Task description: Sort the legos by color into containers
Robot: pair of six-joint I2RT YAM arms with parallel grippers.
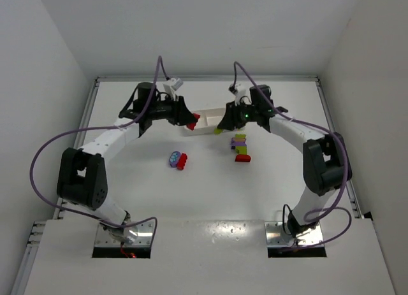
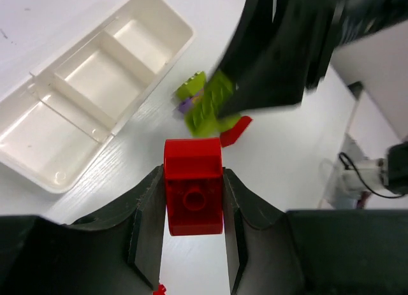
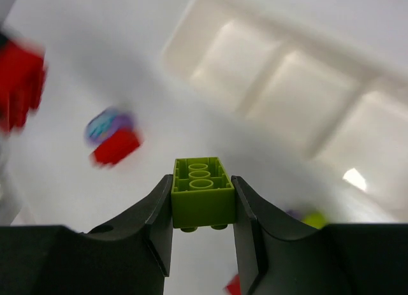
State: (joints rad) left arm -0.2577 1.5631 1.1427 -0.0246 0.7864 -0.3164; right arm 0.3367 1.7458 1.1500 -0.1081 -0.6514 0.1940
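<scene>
My left gripper (image 2: 193,206) is shut on a red brick (image 2: 193,194), held above the table near the white three-compartment tray (image 2: 38,156); in the top view the red brick (image 1: 191,123) hangs at the tray's (image 1: 205,130) left end. My right gripper (image 3: 203,206) is shut on a yellow-green brick (image 3: 203,193), held above the table in front of the tray (image 3: 191,37). In the top view that brick (image 1: 218,130) is at the middle of the tray's front edge. All three compartments look empty.
A purple-and-red clump (image 1: 178,160) lies at the table's middle, also blurred in the right wrist view (image 3: 113,137). A stack of purple, yellow-green and red bricks (image 1: 240,148) lies right of middle. The right arm (image 2: 287,46) fills the left wrist view's upper right.
</scene>
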